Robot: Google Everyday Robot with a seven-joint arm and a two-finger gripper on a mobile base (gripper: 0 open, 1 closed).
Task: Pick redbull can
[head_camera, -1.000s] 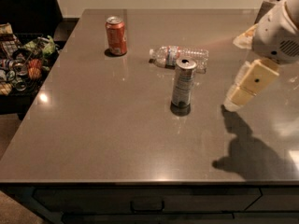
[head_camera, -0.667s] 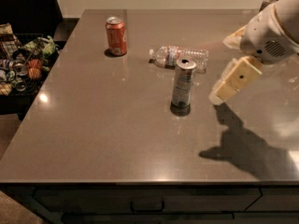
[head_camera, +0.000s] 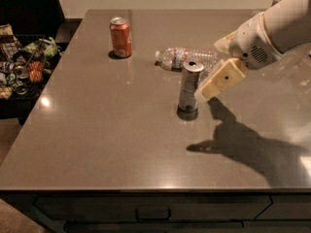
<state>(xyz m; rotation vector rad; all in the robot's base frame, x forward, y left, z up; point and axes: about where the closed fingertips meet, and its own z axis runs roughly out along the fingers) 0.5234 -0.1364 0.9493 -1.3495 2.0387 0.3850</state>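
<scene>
The redbull can [head_camera: 189, 88] is a tall slim silver-grey can with dark markings, upright near the middle of the grey table [head_camera: 121, 130]. My gripper [head_camera: 212, 88] comes in from the right on a white arm, and its cream finger [head_camera: 221, 79] sits just right of the can, close to its upper half. The can stands on the table, not lifted.
A shorter orange-red soda can [head_camera: 120, 37] stands upright at the back left. A clear plastic water bottle [head_camera: 187, 58] lies on its side just behind the redbull can. A rack of snacks [head_camera: 22, 64] stands off the table's left edge.
My gripper has moved left across the table, from well right of the redbull can to right beside it. The cans and the bottle have not moved.
</scene>
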